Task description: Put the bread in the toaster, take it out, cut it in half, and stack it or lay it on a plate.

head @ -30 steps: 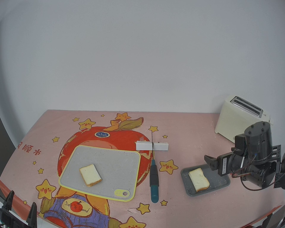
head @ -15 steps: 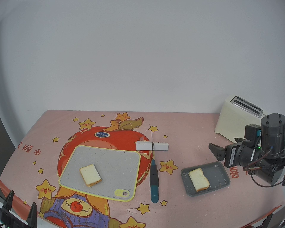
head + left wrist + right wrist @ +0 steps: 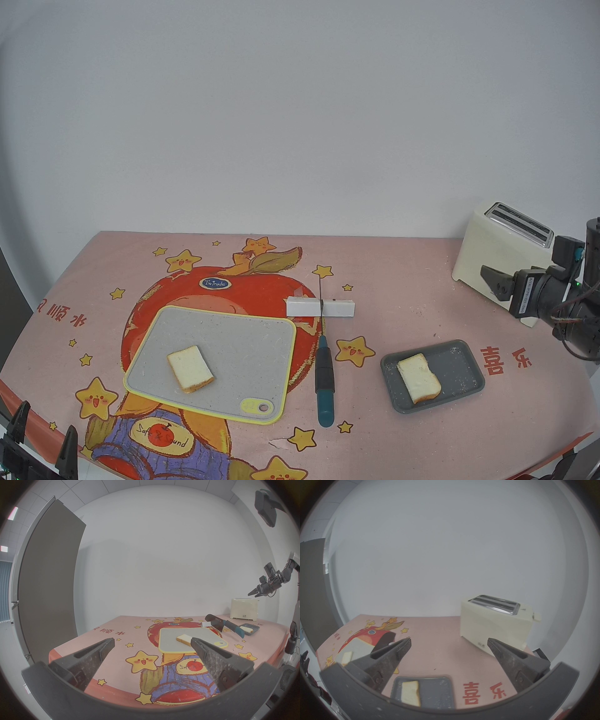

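Grey plate (image 3: 465, 369) holds one bread half (image 3: 419, 377), and the right gripper (image 3: 448, 645), jaws wide and empty, has drawn back from it, so the other half (image 3: 190, 369), well left of the plate, seems next.

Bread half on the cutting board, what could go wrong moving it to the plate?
1. The knife lies between the cutting board and the plate, so a low carry of the bread half could snag it.
2. The other half sits toward one end of the plate; stacking off-centre might tip a piece over the rim.
3. The open right gripper hangs near the toaster and could bump it.
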Controlling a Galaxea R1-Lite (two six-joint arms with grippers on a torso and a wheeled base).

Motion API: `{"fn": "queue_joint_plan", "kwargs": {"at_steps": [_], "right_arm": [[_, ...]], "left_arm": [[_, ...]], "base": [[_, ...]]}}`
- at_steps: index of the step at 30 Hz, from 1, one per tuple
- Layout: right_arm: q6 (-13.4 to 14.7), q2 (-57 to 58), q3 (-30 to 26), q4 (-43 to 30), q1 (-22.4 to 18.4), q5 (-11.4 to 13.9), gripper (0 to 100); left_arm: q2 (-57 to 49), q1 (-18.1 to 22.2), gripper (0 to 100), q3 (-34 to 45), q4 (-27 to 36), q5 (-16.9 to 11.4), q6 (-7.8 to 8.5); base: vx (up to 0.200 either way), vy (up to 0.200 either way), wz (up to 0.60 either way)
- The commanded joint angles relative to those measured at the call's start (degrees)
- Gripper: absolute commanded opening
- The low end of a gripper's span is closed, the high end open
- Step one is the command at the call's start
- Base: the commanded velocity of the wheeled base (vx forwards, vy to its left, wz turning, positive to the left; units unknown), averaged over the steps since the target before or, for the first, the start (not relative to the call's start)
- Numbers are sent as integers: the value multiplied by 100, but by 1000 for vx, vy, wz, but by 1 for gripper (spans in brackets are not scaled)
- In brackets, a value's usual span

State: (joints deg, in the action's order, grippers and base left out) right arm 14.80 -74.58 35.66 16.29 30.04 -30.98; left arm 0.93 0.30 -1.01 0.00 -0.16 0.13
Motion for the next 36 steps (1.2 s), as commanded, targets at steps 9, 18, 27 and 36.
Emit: {"fn": "queue_joint_plan", "kwargs": {"at_steps": [9,18,27,36], "right_arm": [[-21,1561,-1034,-29,-1228,-5,100],[-21,2607,-1579,-47,-1861,-5,100],[-21,3723,-2450,-47,-2327,30,100],[-91,4716,-3258,-55,-2406,241,100]], "left_arm": [[-93,-4,100,101,-9,-2,4],[-93,-4,100,101,0,-2,-5],[-93,-4,100,101,-9,-2,-5],[-93,5,100,101,-9,-2,-5]], "base": [[0,0,0],[0,0,0],[0,0,0],[0,0,0]]}}
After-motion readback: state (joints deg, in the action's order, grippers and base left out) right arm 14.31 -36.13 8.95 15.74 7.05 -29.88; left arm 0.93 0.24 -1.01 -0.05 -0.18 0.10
